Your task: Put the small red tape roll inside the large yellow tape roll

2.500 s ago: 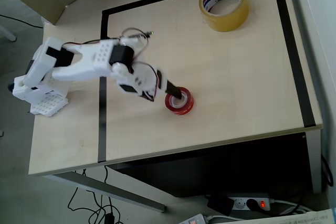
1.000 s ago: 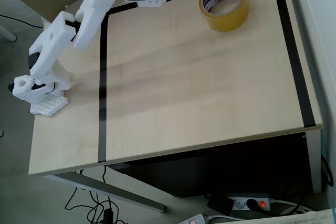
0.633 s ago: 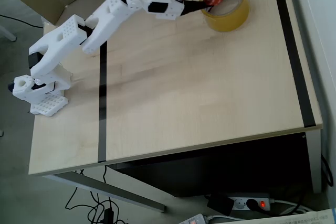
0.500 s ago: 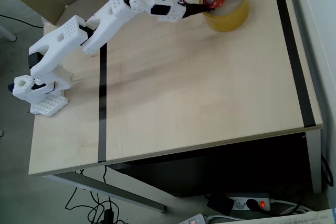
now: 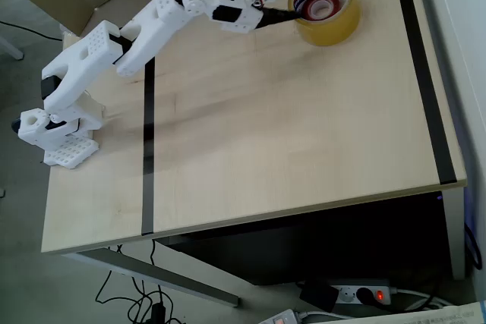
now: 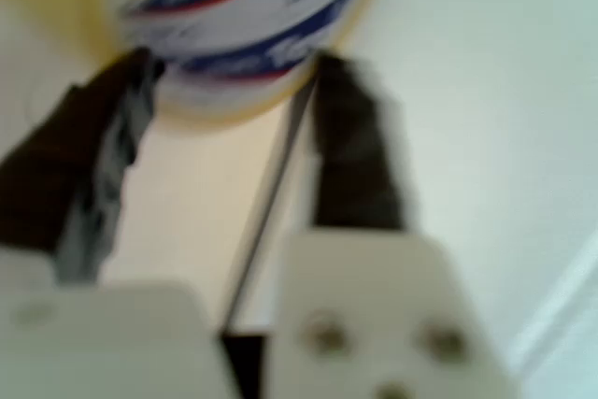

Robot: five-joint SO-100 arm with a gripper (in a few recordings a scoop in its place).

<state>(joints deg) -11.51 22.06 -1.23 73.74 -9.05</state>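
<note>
arm (image 5: 137, 39): white printed shell | black servos | red wires | fingers (image 6: 350, 151): dark

Colours only:
- big tape roll (image 5: 326, 7): translucent yellow-tan, white core with blue and red lettering; wrist view shows the same blue/red stripes on white (image 6: 245, 16)
- small tape roll (image 5: 318, 7): red, pale centre
- arm (image 5: 144, 32): white with black motor blocks, red wires near the wrist
- gripper (image 5: 292, 5) (image 6: 229, 100): fingers (image 6: 350, 142) dark brown-black on a white base
- table (image 5: 288, 149): pale wood grain, black tape lines (image 5: 147, 157) forming a frame
- power strip (image 5: 363, 294), near edge: white, red lit switch
</note>
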